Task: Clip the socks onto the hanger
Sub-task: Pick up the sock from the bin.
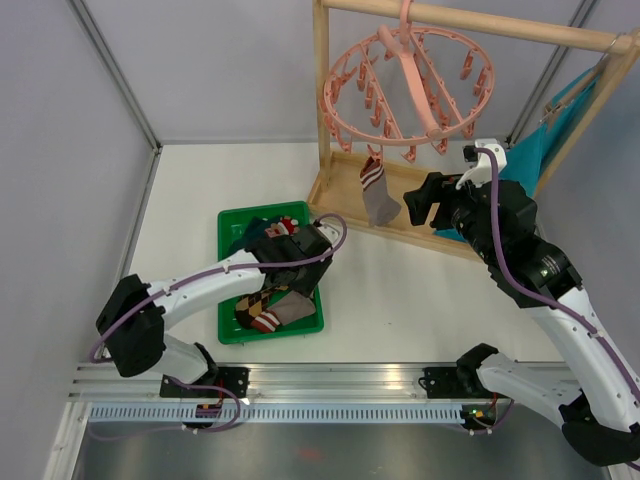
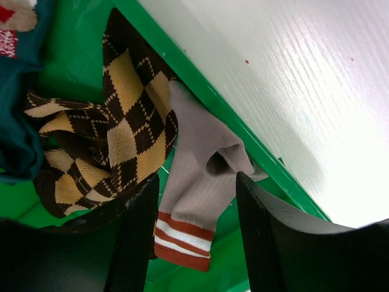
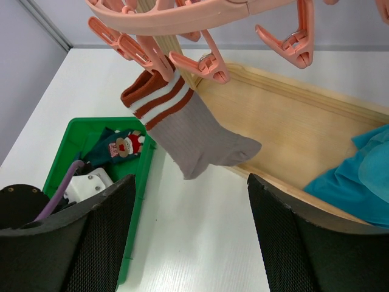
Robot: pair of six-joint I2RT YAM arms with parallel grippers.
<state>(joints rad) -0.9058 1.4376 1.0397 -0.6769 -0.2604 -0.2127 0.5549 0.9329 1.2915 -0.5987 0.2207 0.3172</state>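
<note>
The left gripper (image 2: 193, 240) is hovering low in the green bin (image 2: 182, 61), fingers spread either side of a loose grey sock (image 2: 200, 176) with a striped cuff. It is seemingly not pinching the sock yet, and the argyle sock (image 2: 121, 137) is lying just beside. The right gripper (image 3: 191, 237) is hanging wide apart and empty below the pink hanger (image 3: 182, 15), where a hung grey sock (image 3: 194, 137) is dangling from a peg.
</note>
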